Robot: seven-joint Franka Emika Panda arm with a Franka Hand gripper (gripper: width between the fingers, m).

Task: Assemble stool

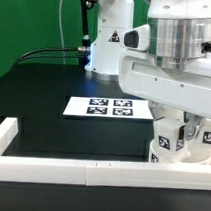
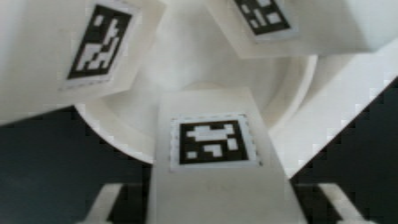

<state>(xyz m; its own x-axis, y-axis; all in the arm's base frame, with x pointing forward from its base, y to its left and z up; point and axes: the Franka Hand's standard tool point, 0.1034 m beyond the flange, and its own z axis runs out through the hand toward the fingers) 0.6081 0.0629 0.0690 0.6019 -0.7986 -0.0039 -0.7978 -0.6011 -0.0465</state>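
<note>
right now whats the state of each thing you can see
gripper: shut on a stool leg
held stool leg: upright over the seat disc
seat disc: lying flat, two other legs standing in it
marker board: flat on the table, untouched
border rail: lying along the table edge

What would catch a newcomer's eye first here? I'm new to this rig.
The big white arm fills the exterior view's right, its claw down on the tagged stool parts by the border rail. The marker board lies mid-table. In the wrist view, a tagged leg stands over the round seat disc.
</note>
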